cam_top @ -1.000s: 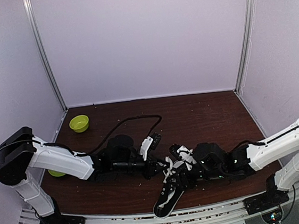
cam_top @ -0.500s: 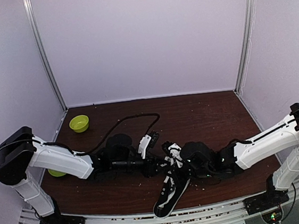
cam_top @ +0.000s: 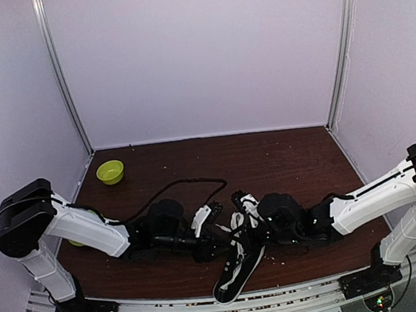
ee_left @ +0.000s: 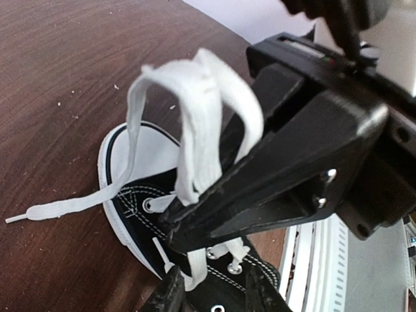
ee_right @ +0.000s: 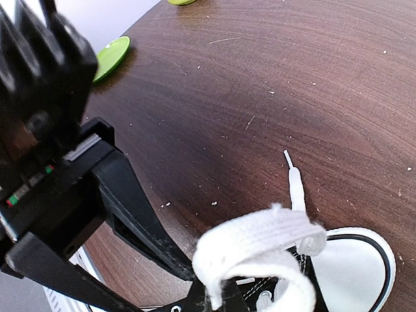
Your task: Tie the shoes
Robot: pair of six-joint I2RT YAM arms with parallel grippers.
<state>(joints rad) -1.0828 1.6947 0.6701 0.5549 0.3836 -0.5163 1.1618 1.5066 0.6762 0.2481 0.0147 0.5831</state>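
The black sneaker [cam_top: 234, 274] lies near the front edge, its white toe cap [ee_left: 151, 147] pointing away in the left wrist view. My right gripper [ee_left: 175, 231] is shut on a raised loop of white lace [ee_left: 203, 97] above the eyelets; the same loop [ee_right: 263, 242] fills the right wrist view over its tips [ee_right: 218, 298]. My left gripper [ee_left: 214, 296] hovers over the tongue with its fingers apart, and a lace strip runs beside its left finger [ee_left: 170, 294]. One loose lace end [ee_left: 65, 208] trails across the table. Both grippers [cam_top: 220, 238] [cam_top: 240, 229] meet over the shoe.
A green bowl [cam_top: 110, 171] stands at the back left. A green plate [ee_right: 112, 57] lies at the table's left edge, behind my left arm. A black cable [cam_top: 188, 182] loops over the table behind the left arm. Crumbs dot the brown wood.
My right gripper moved left over the shoe and shut on the lace loop. My left gripper, shut a second ago, has let its fingers apart and shifted slightly toward the shoe.
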